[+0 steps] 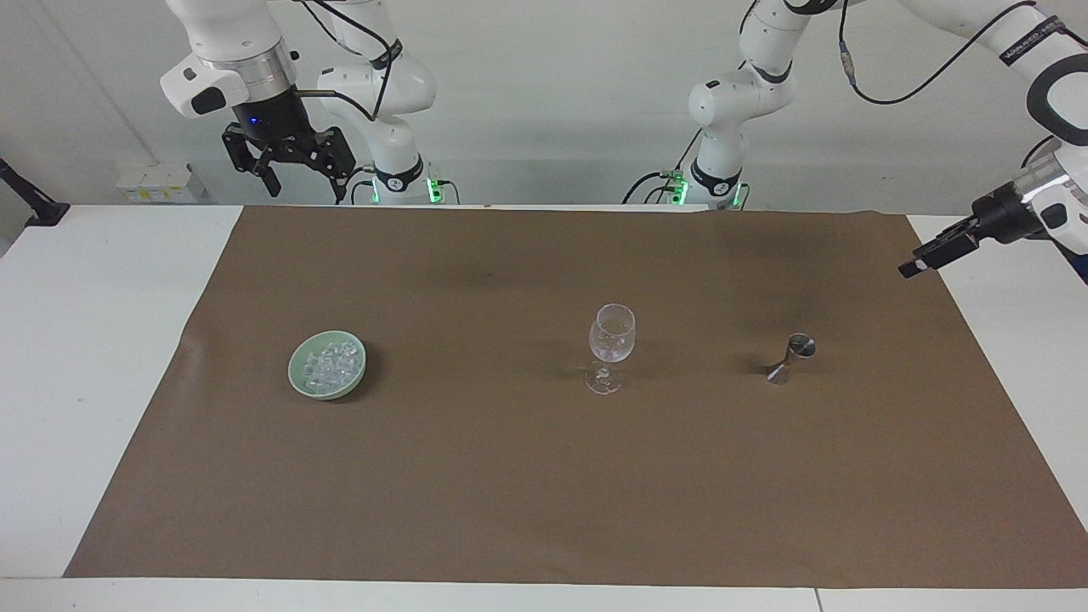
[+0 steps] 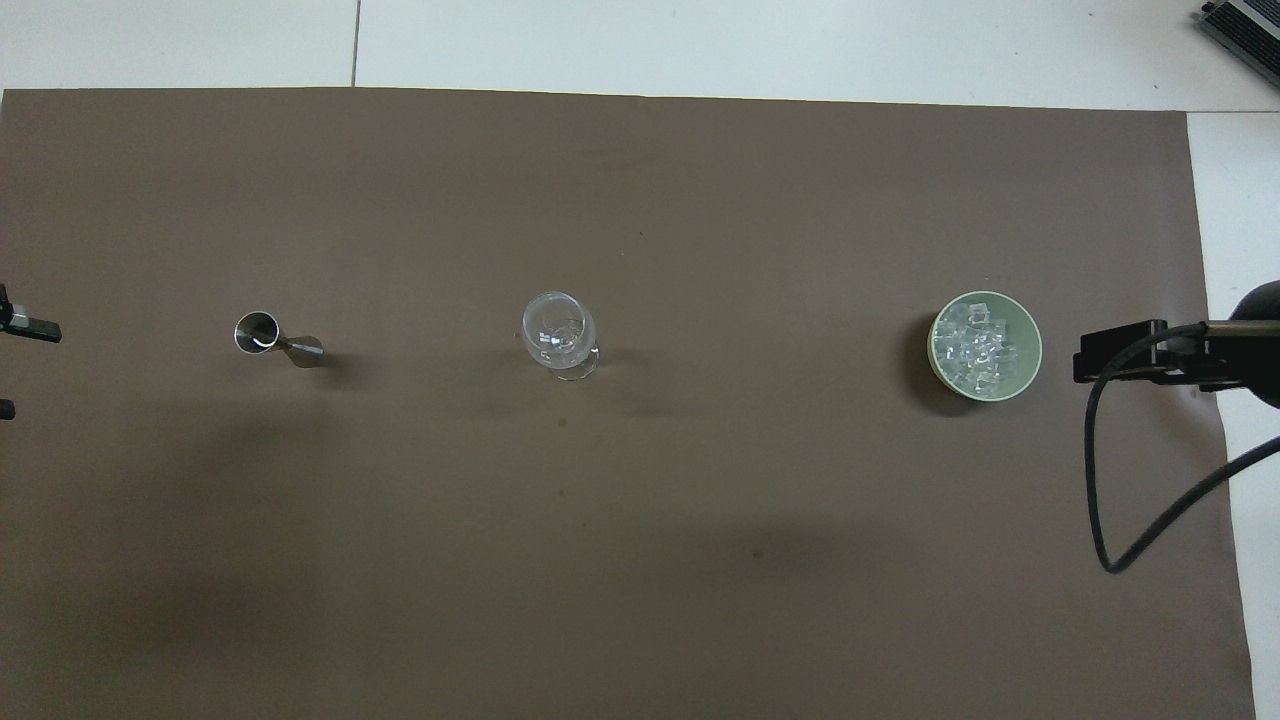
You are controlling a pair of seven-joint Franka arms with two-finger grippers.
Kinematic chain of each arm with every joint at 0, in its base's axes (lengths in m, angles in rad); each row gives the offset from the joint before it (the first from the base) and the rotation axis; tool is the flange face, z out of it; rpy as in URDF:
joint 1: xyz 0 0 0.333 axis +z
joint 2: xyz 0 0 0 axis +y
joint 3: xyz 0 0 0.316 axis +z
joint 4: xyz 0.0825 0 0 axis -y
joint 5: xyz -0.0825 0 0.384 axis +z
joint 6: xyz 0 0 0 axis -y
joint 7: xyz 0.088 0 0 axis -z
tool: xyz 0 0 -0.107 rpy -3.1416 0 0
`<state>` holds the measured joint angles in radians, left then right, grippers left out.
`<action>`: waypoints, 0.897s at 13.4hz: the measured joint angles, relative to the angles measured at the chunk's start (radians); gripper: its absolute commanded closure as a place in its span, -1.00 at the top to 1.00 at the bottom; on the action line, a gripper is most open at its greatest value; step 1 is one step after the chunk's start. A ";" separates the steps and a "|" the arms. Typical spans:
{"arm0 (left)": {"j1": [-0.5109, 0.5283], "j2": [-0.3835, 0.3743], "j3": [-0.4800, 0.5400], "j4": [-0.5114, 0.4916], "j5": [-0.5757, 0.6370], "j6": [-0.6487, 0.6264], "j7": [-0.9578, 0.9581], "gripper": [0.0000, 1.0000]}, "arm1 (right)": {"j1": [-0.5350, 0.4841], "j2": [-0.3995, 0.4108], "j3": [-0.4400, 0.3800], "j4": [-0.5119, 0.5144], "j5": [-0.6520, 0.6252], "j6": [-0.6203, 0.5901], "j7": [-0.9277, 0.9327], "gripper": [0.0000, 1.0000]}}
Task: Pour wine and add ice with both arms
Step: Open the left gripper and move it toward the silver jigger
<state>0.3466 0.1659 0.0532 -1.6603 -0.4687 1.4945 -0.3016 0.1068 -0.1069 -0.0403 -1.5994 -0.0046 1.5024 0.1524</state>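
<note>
A clear stemmed glass stands upright mid-mat. Beside it, toward the left arm's end, stands a small steel jigger. Toward the right arm's end, the ice fills a pale green bowl. No wine shows; the jigger's contents cannot be made out. My right gripper hangs open and empty, high over the mat's end by the bowl. My left gripper is open and empty over the mat's edge at the left arm's end.
A brown mat covers most of the white table. A black cable loops down from the right wrist over the mat's end by the bowl.
</note>
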 measured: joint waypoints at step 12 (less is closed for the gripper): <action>0.003 -0.002 -0.003 -0.061 -0.098 -0.002 -0.185 1.00 | 0.000 0.000 0.000 0.000 0.000 0.000 0.000 1.00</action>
<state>0.3494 0.1637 0.0504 -1.7212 -0.5663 1.4926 -0.4870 0.1068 -0.1069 -0.0403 -1.5994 -0.0046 1.5024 0.1524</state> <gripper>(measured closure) 0.000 0.000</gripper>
